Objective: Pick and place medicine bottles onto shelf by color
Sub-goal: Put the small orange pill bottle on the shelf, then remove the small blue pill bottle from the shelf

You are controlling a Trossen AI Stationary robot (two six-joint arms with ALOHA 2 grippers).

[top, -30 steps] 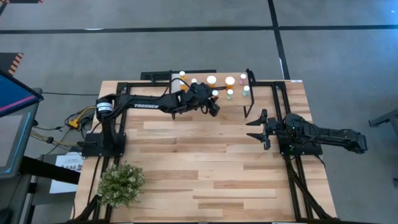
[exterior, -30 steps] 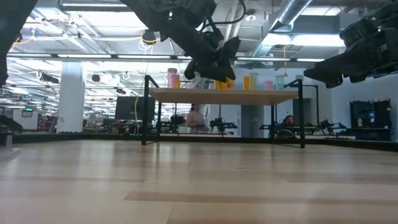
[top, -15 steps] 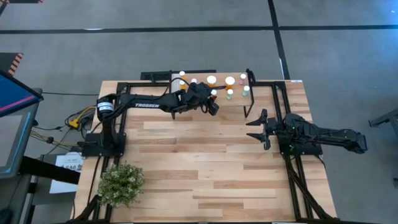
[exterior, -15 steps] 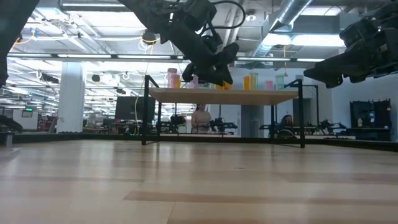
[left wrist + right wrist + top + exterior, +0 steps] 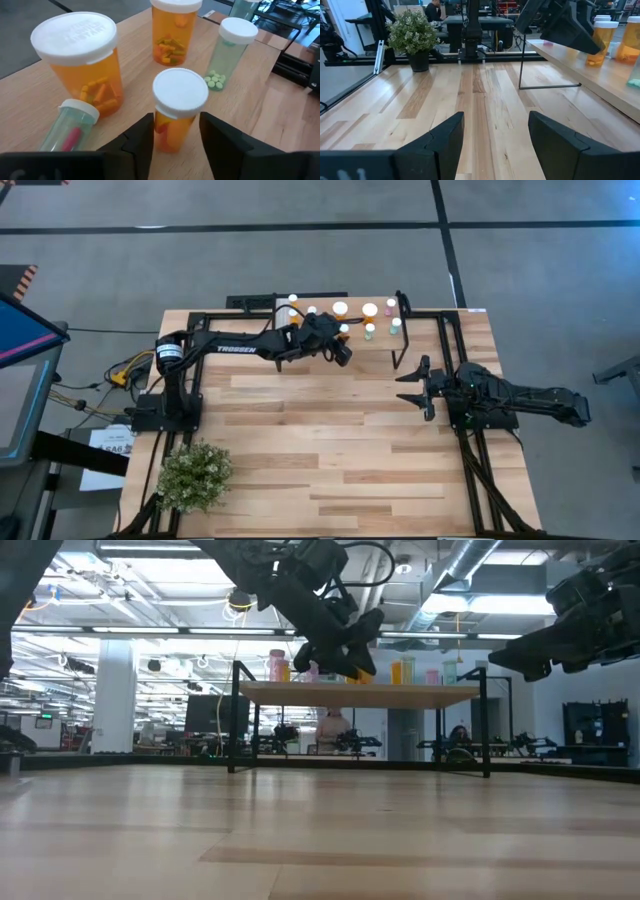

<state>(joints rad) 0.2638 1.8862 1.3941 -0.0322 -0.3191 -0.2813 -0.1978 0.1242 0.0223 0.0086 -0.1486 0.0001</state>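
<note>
Left gripper [image 5: 176, 131]: its two dark fingers are standing on either side of a small orange bottle [image 5: 177, 116] with a white cap, close to its sides — whether they are pressing it or have just let go, I cannot tell.
Small orange bottle: standing upright on the shelf [image 5: 380, 340], among the other orange bottles.
Neighbours on the shelf: a large orange bottle [image 5: 80, 60] and a tall orange bottle [image 5: 175, 30] are standing just beyond it; a pale green bottle [image 5: 227, 52] is upright nearby; a clear bottle with pink contents [image 5: 67, 127] is lying on its side beside the large orange one.
Step in hand: by my reading, setting an orange bottle down with its colour group.
Next move calls for: spreading the fingers clear and lifting straight up, since the neighbours are crowding close and could be knocked.
Left arm pose: reaching across the table, wrist angled down over the shelf.
Right gripper [image 5: 418, 387]: waiting well apart from the shelf — fingers spread, holding nothing.
</note>
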